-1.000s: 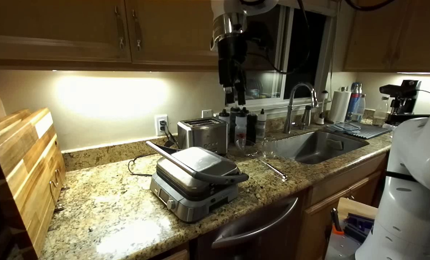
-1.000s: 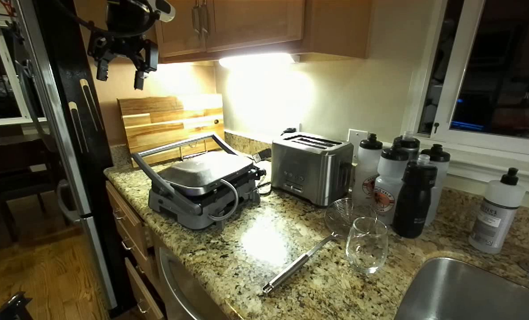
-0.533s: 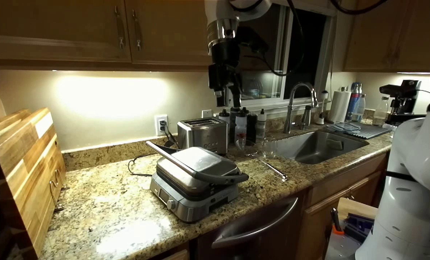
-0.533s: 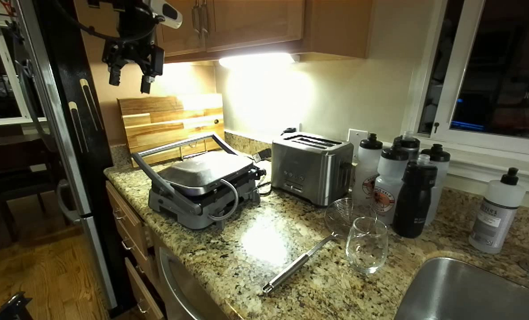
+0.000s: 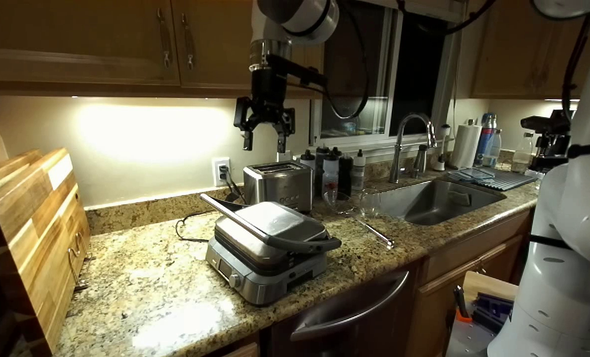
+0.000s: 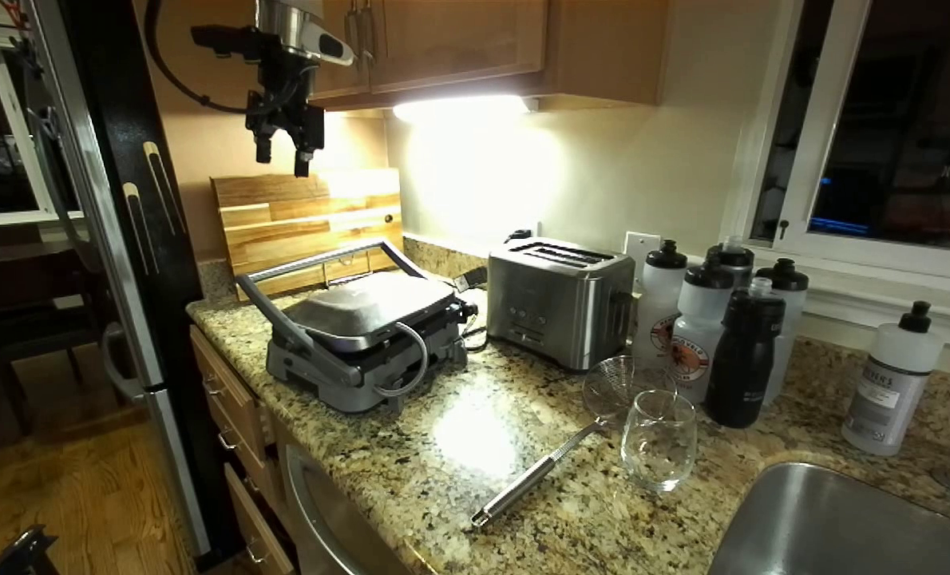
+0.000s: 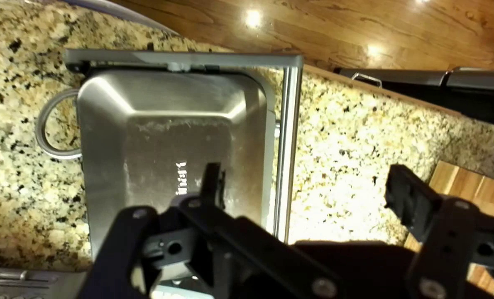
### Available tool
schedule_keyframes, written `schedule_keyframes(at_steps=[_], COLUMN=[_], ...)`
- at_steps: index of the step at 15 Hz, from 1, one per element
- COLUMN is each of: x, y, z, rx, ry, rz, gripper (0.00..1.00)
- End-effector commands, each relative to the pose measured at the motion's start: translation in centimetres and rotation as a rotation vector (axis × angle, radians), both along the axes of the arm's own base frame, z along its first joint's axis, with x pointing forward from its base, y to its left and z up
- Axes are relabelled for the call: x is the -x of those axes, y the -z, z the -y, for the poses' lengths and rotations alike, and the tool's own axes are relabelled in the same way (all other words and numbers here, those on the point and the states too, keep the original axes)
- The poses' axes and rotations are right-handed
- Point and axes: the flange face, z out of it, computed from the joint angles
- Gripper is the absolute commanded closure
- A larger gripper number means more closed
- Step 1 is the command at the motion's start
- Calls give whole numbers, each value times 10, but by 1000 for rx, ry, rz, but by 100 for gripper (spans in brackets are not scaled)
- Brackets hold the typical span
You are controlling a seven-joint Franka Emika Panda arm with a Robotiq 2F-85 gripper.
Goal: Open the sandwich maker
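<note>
A black robot gripper point(image 5: 265, 147) points down, its fingers spread wide and holding nothing. Below, well apart from it, a silver sandwich maker point(image 5: 270, 245) sits on a speckled stone counter point(image 5: 141, 277), lid point(image 5: 275, 220) closed, bar handle point(image 7: 287, 145) tilted up. Near it stand a steel toaster point(image 5: 277, 188) and a wooden cutting board point(image 6: 307, 220); farther off are a strainer point(image 6: 543, 466) and drinking glass point(image 6: 659, 447).

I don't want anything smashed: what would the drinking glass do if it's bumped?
The stemless drinking glass could break easily: its clear walls look thin. It might slide on the shiny granite countertop. Its round sides may let it roll if tipped.
</note>
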Motion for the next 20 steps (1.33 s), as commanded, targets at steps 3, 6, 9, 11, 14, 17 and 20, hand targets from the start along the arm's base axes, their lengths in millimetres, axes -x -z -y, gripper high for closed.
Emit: schedule_keyframes(at_steps=[3,6,9,11,14,17,20], x=[-37,-46,-52,-56,-63,-61,-62], y=[12,25,43,56,74,82,83], z=[-26,-38,-51,-58,-64,-61,-60], rx=[79,119,149,155,156,140,140], ry=[44,10,-40,-53,-56,-71,-70], rz=[151,177,172,169,159,127,126], gripper=[0,0,0,0,0,0,0])
